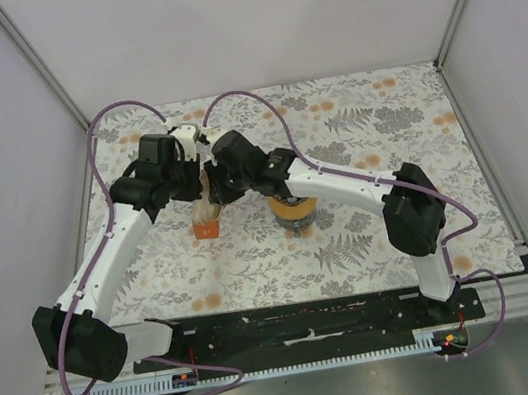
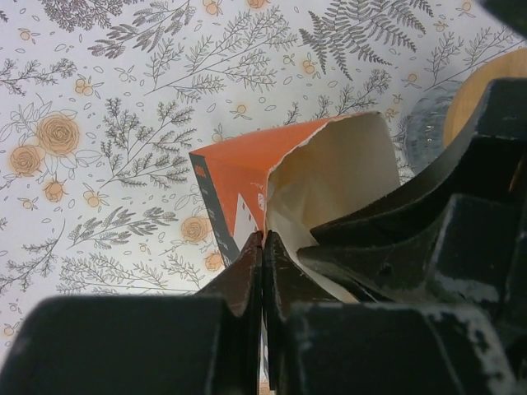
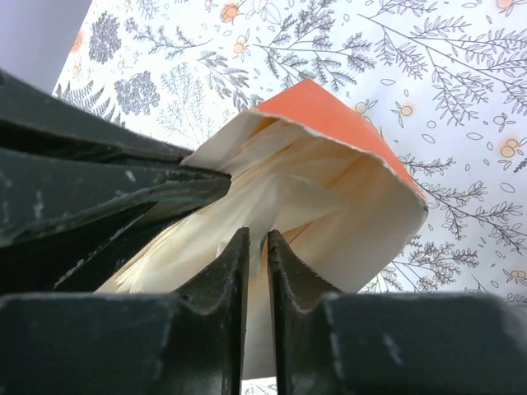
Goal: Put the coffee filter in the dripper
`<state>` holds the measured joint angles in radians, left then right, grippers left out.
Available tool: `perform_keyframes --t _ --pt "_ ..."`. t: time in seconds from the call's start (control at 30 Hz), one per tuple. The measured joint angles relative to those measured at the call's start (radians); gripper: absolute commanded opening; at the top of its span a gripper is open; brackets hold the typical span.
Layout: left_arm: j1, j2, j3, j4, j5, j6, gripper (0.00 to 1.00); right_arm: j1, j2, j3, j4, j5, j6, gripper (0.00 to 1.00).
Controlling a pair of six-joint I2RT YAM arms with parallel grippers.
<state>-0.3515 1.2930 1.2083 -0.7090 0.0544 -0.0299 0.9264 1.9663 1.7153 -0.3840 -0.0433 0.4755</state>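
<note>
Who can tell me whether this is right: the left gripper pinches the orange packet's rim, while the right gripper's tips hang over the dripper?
Not quite. The right gripper is not over the dripper: the right wrist view shows its tips at the open mouth of the orange packet, against the cream filters. The left gripper does pinch the packet's rim.

Floral tbl (image 1: 366, 140) w/ dripper (image 1: 293, 212) (centre)
</note>
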Motion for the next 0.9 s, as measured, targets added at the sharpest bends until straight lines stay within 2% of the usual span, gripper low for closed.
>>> perform_keyframes --t 0.1,0.4,0.6,0.9 --pt "0.000 0.000 0.000 0.003 0.004 0.000 0.02 -0.005 0.004 0.005 -0.001 0.018 0.003 0.00" --pt "-0.005 0.000 -0.024 0.030 0.002 0.001 0.02 -0.009 -0.006 0.004 -0.030 0.032 -0.013 0.00" --pt "-0.029 -0.005 -0.024 0.086 0.011 0.008 0.02 -0.009 -0.111 -0.066 -0.051 0.033 -0.037 0.00" --pt "-0.019 0.005 -0.035 0.043 0.000 0.009 0.02 -0.013 -0.266 -0.092 0.045 0.021 -0.058 0.00"
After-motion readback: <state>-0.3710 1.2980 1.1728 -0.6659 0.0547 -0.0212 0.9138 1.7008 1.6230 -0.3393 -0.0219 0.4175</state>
